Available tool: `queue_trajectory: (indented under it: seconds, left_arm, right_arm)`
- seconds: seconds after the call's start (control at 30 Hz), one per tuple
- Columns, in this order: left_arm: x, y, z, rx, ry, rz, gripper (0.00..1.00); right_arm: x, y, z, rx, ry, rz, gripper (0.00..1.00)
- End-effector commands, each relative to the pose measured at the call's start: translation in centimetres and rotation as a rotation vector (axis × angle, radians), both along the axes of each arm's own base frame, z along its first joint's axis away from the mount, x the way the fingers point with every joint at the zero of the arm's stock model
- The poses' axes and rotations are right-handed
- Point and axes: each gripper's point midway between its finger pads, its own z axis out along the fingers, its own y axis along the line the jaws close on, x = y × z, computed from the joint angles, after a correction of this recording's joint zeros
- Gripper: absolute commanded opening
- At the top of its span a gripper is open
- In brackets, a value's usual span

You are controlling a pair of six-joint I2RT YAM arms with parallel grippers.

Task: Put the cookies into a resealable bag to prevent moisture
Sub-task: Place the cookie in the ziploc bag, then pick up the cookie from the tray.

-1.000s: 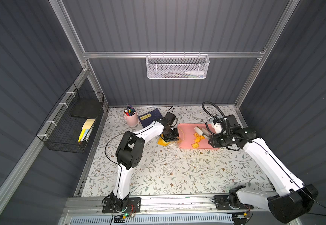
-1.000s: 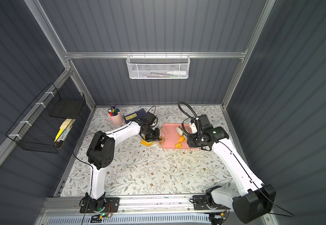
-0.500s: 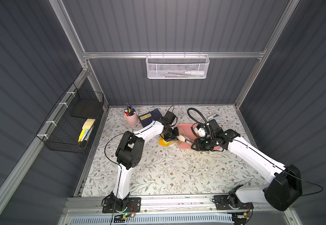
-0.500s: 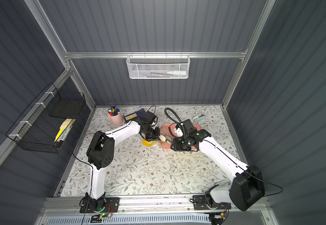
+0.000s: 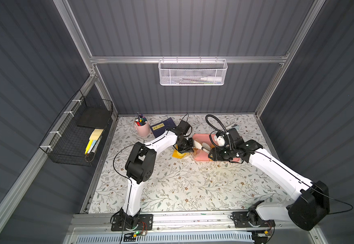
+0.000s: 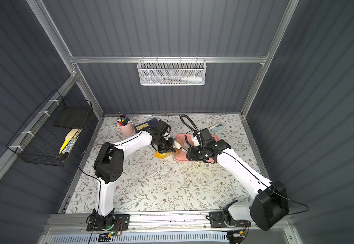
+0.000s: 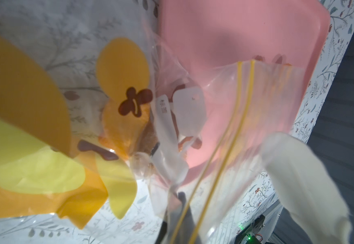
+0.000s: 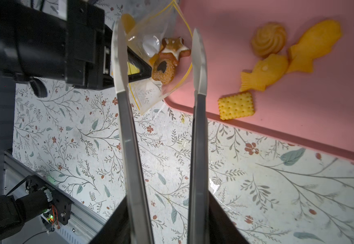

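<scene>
The resealable bag [image 8: 150, 52], clear with yellow seal strips, lies with its mouth over the corner of the pink tray [image 8: 298, 131]. My left gripper [image 7: 179, 211] is shut on the bag [image 7: 246, 126] near the seal; in both top views it [image 5: 185, 147] [image 6: 167, 147] stands over the yellow patch. My right gripper [image 8: 156, 31] is open, its long fingers either side of the bag mouth, holding nothing. Two cookies, a star [image 8: 175, 49] and a ring [image 8: 163, 70], lie inside the bag. On the tray lie a swirl [image 8: 269, 41], two fish shapes [image 8: 265, 71] and a square cracker [image 8: 236, 105].
A pink pen cup [image 5: 142, 126] and a dark blue book [image 5: 161, 126] stand at the back left of the floral table. A black wire basket [image 5: 76, 135] hangs on the left wall, a white mesh basket [image 5: 192, 72] on the back wall.
My right gripper came left from over the tray to the bag mouth and its fingers have spread wider. The left gripper has kept its hold on the bag.
</scene>
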Motion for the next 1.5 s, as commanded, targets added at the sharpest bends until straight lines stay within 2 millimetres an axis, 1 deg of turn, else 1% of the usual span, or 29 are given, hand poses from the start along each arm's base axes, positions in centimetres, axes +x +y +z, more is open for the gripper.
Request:
queue_trajectory:
  seconds: [0.0,0.03,0.07,0.17,0.27,0.37,0.53,0.63,0.73,0.87,1.0,1.13,1.2,1.33,1.4,1.47]
  left_arm:
    - [0.5,-0.3,0.7,-0.013,-0.012,0.004,0.0]
    - [0.5,-0.4,0.7,-0.017,-0.013,0.003,0.0]
    - [0.6,-0.4,0.9,-0.019,-0.017,0.004,0.0]
    - [0.6,-0.3,1.2,-0.019,-0.027,0.004,0.0]
    - [0.5,-0.1,1.3,-0.014,-0.029,0.004,0.0]
    - [0.3,0.1,1.4,-0.009,-0.031,0.007,0.0]
    - [0.3,0.2,1.4,-0.005,-0.032,0.008,0.0]
    - [0.3,0.2,1.2,-0.004,-0.029,0.006,0.0]
    - [0.3,0.1,1.1,-0.007,-0.026,0.004,0.0]
    - [0.3,-0.1,0.9,-0.014,-0.02,-0.001,0.0]
    - [0.4,-0.2,0.7,-0.019,-0.019,-0.003,0.0]
    - [0.4,-0.4,0.9,-0.029,-0.019,-0.006,0.0]
    - [0.3,-0.3,1.0,-0.027,-0.023,-0.005,0.0]
    - [0.1,0.0,1.0,-0.019,-0.024,-0.003,0.0]
    - [0.1,0.0,0.9,-0.019,-0.023,-0.004,0.0]
    - [0.2,-0.1,1.0,-0.022,-0.025,-0.002,0.0]
  right_arm:
    - [-0.3,-2.4,3.7,-0.018,-0.109,-0.039,0.5]
    - [-0.5,-3.7,3.7,-0.053,-0.112,-0.059,0.5]
    - [-0.8,-5.1,3.2,-0.098,-0.098,-0.081,0.5]
    - [-0.8,-8.7,1.3,-0.236,-0.044,-0.144,0.5]
    - [0.1,-10.3,-0.9,-0.355,0.009,-0.159,0.5]
    - [1.5,-10.6,-2.1,-0.407,0.031,-0.163,0.5]
    - [4.2,-10.7,-3.2,-0.46,0.031,-0.196,0.49]
    - [4.9,-11.2,-4.0,-0.509,0.061,-0.21,0.49]
    - [4.9,-12.0,-4.5,-0.56,0.078,-0.223,0.49]
    - [4.3,-13.3,-4.9,-0.626,0.106,-0.23,0.49]
    - [3.9,-13.9,-4.5,-0.638,0.099,-0.241,0.49]
    - [3.7,-14.8,-3.7,-0.673,0.091,-0.269,0.49]
    - [3.8,-14.7,-3.1,-0.66,0.074,-0.27,0.49]
    - [4.1,-13.0,-2.5,-0.546,0.034,-0.246,0.5]
    - [4.2,-12.6,-2.8,-0.528,0.039,-0.238,0.5]
    - [4.0,-12.6,-3.9,-0.538,0.072,-0.228,0.5]
